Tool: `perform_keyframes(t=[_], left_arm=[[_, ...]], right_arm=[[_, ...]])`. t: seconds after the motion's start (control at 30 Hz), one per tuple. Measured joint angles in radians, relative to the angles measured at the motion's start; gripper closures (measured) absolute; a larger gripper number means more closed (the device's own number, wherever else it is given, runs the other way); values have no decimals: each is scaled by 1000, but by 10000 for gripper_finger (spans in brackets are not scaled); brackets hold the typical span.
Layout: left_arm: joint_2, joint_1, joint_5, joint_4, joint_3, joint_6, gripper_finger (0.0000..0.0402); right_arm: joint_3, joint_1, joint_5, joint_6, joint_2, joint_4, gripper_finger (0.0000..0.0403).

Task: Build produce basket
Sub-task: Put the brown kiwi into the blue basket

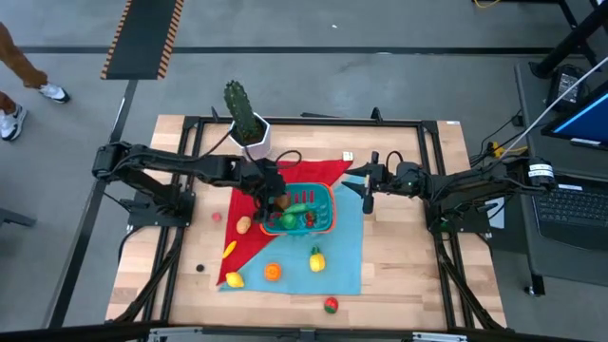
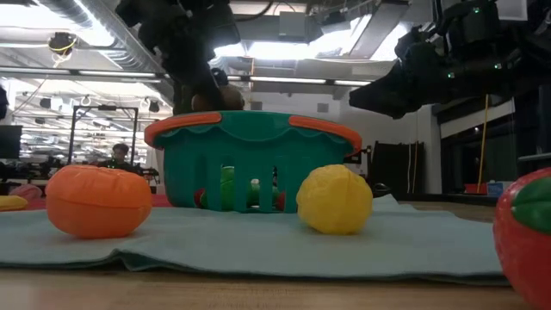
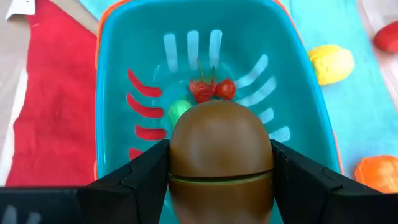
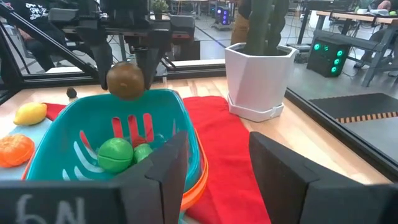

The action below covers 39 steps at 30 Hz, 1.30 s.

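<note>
Produce sits both in and around the basket [image 1: 321, 211], which is teal with an orange-red rim and stands on a cloth that is half red [image 1: 256, 214] and half light blue [image 1: 344, 256], in the middle of the wooden table [image 1: 418, 285]. The left gripper [image 3: 219, 171] hangs right over the basket, near its left edge in the high view, and its two dark fingers [image 3: 134, 180] pinch a round brown toy fruit [image 3: 219, 158] between them. The brown fruit is up above the rim, not down inside the basket. Down inside the basket lie a round green piece [image 4: 115, 154], a longer green one [image 4: 143, 152] just beside it, and two little red cherries [image 3: 211, 89]. The right gripper [image 4: 214, 165] waits beside the right side of the basket, and its fingers are spread apart with nothing between them. On the blue cloth, in front of the basket, lie an orange fruit [image 1: 273, 272] and a yellow fruit [image 1: 316, 258]. More yellow pieces [image 1: 234, 279] rest on the red cloth to the left. A red and green fruit [image 1: 331, 305] lies on the bare wood near the front edge. A white pot with a green cactus [image 1: 249, 122] stands behind the basket, near the back of the table.
</note>
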Motion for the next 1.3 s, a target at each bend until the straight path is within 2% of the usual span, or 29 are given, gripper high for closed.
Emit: perform_keyframes(t=[0.37, 0.57, 1.0, 1.2, 1.3], left_arm=[[165, 0, 70, -21, 64, 46, 173], [188, 0, 131, -29, 77, 47, 173], [188, -23, 118, -59, 77, 45, 155], [188, -35, 12, -55, 77, 71, 153], [188, -37, 6, -56, 77, 62, 152]], right_arm=[[0, 0, 0, 1, 0, -2, 230], [0, 0, 0, 2, 0, -6, 230], [0, 1, 0, 3, 0, -10, 230], [0, 1, 0, 3, 0, -10, 230], [0, 1, 0, 3, 0, -10, 230]])
